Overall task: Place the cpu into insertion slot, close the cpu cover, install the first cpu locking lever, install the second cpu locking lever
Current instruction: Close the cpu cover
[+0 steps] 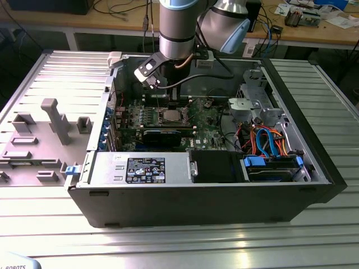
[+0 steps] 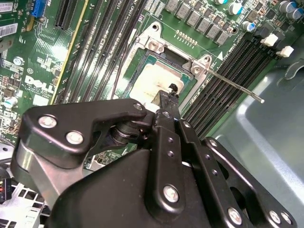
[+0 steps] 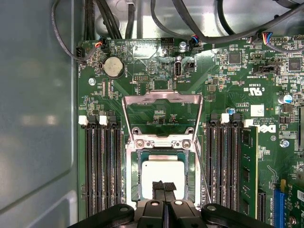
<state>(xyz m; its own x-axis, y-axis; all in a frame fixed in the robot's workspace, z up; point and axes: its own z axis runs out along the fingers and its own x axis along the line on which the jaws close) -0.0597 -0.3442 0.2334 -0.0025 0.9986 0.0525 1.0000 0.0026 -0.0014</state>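
The hand [image 3: 164,186], fingers pressed together on nothing, hovers just above one edge of the cpu [image 3: 154,171], which lies flat in the insertion slot [image 3: 132,175]. Beyond it the cpu cover [image 3: 161,97] lies flipped open, hinged at the slot's far side. The arm [image 1: 176,28] stands upright over the motherboard [image 1: 210,126].

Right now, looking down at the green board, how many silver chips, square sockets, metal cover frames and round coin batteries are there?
cpu: 1
insertion slot: 1
cpu cover: 1
coin battery: 1
Total: 4
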